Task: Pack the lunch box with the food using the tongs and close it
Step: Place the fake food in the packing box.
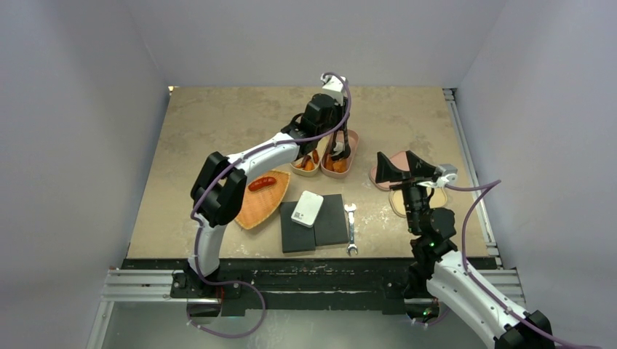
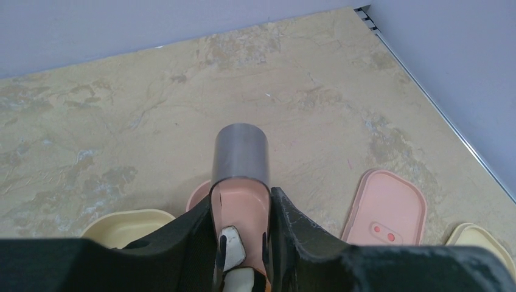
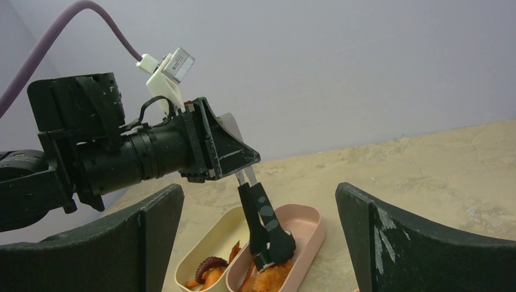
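My left gripper [image 1: 331, 125] [image 2: 242, 202] is shut on the dark metal tongs [image 2: 240, 152], which point down into the pink lunch box [image 1: 353, 154] [image 3: 307, 220]. The tongs' black tips [image 3: 275, 242] sit at a black-and-white piece of food [image 3: 263, 261] [image 2: 233, 246] on brown fried pieces [image 3: 268, 281]. I cannot tell whether the tips still squeeze it. The cream lunch box [image 1: 299, 167] [image 3: 228, 228] beside it holds red and orange pieces [image 3: 210, 266]. A red sausage [image 1: 262, 183] lies on a wooden plate [image 1: 255, 207]. My right gripper [image 1: 404, 167] [image 3: 258, 204] hangs open and empty, right of the boxes.
A pink lid [image 1: 378, 178] [image 2: 386, 207] and a cream lid [image 1: 399, 205] [image 2: 481, 234] lie under my right gripper. Near the front are two black blocks [image 1: 331, 225] with a white object [image 1: 307, 209] on them, and a silver wrench [image 1: 351, 229]. Grey walls enclose the table.
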`<state>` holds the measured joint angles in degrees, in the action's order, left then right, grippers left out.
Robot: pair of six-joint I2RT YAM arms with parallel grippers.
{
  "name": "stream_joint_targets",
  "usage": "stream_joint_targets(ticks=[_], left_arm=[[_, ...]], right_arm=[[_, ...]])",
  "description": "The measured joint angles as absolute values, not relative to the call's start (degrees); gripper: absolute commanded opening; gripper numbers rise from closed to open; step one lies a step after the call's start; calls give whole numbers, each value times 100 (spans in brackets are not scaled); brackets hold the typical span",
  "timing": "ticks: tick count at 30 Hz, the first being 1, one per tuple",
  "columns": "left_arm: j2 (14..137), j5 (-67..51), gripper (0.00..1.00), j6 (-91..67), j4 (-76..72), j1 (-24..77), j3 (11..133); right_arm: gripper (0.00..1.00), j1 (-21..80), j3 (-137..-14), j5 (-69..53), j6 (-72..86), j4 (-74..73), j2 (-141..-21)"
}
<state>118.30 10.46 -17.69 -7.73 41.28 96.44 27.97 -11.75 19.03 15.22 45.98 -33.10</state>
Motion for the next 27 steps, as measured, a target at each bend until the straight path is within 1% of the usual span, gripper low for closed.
stream_joint_targets(ticks=[13,22,27], left_arm=[[11655,1144,29,-1688,-847,4128,9502],[10429,1420,26,-1544,-1026,4128,8941],[9480,1660,26,-1435,-1122,4128,8274]], right_arm=[[99,2797,-1175,1900,1522,4598,-3413],[99,2797,-1175,1903,1522,4598,-3417],[99,2797,-1175,1903,1522,4598,-3417]])
